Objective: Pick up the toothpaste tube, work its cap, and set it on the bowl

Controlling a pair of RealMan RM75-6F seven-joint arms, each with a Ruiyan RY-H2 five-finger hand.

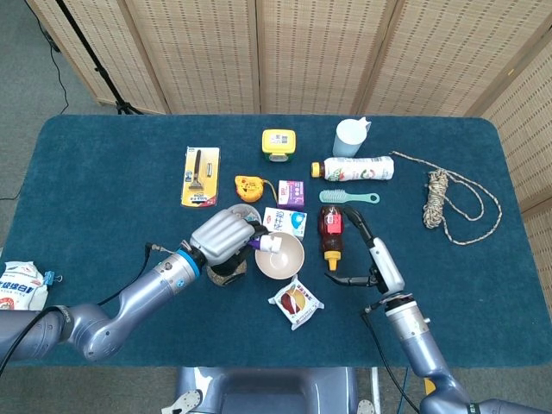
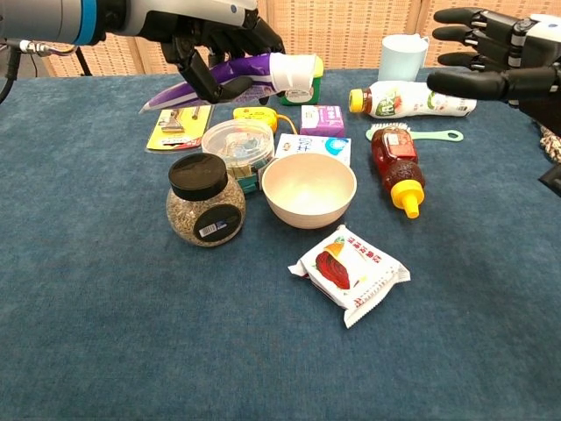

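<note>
My left hand (image 2: 210,39) grips a purple toothpaste tube (image 2: 230,77) and holds it level in the air, its white cap (image 2: 294,69) pointing right. In the head view the left hand (image 1: 224,235) hovers just left of the cream bowl (image 1: 290,260), with the cap (image 1: 271,244) near the bowl's left rim. The bowl (image 2: 308,191) stands with nothing in it. My right hand (image 2: 487,54) hangs high at the right, open with its fingers spread, apart from the tube. From the head camera the right hand (image 1: 373,254) is seen edge-on.
A black-lidded jar (image 2: 204,202) and a clear lidded tub (image 2: 238,145) stand left of the bowl, and a snack packet (image 2: 349,272) lies in front of it. A sauce bottle (image 2: 396,167), brush (image 2: 412,134), drink bottle (image 2: 419,98) and cup (image 2: 403,55) lie to the right. A rope (image 1: 448,200) lies far right.
</note>
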